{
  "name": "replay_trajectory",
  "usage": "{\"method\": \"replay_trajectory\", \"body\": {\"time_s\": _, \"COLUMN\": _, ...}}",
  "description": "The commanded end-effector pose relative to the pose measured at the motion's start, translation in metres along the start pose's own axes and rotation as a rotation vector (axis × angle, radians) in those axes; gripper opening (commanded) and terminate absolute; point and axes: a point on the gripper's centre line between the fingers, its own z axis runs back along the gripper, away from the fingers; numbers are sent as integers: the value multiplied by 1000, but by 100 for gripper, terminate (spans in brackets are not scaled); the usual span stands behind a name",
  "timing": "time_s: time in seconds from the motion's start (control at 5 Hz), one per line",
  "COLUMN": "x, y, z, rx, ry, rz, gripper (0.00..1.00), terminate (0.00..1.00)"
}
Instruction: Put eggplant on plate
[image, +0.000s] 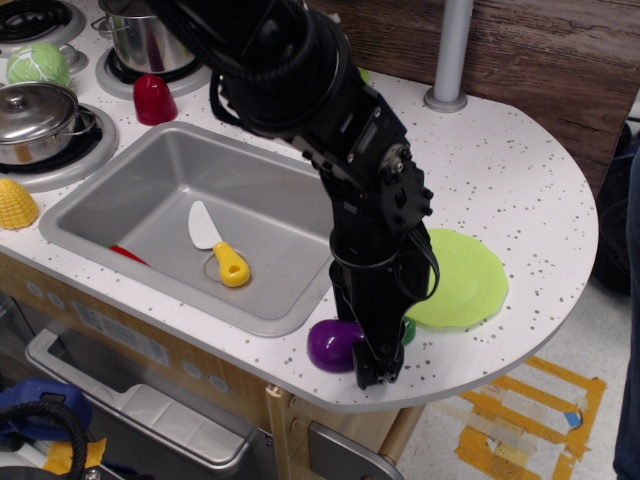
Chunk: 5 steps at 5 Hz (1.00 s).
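Observation:
The purple eggplant (330, 346) lies on the speckled counter near the front edge, its green stem end (407, 330) pointing toward the plate. The lime-green plate (464, 280) sits on the counter just right of it. My black gripper (377, 368) is down over the middle of the eggplant and hides part of it. Whether the fingers are closed on the eggplant does not show.
A grey sink (150, 195) lies to the left with a white-bladed, yellow-handled toy knife (220, 250) in it. Pots (35, 120), a red cup (154, 99) and a green cabbage (38, 65) stand at the back left. A grey pole (449, 55) rises behind.

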Motion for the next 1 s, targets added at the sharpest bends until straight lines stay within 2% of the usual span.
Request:
{"method": "replay_trajectory", "body": {"time_s": 0.0, "x": 0, "y": 2, "z": -7, "rx": 23, "ry": -43, "rz": 21, "gripper": 100, "terminate": 0}}
{"method": "replay_trajectory", "body": {"time_s": 0.2, "x": -1, "y": 3, "z": -10, "rx": 22, "ry": -43, "rz": 32, "gripper": 100, "terminate": 0}}
{"method": "replay_trajectory", "body": {"time_s": 0.4, "x": 0, "y": 3, "z": -5, "rx": 12, "ry": -26, "rz": 37, "gripper": 0, "terminate": 0}}
{"method": "replay_trajectory", "body": {"time_s": 0.6, "x": -1, "y": 1, "z": -5, "rx": 5, "ry": -25, "rz": 51, "gripper": 0, "terminate": 0}}
{"method": "replay_trajectory", "body": {"time_s": 0.8, "x": 0, "y": 4, "z": 12, "rx": -13, "ry": 44, "rz": 54, "gripper": 0, "terminate": 0}}
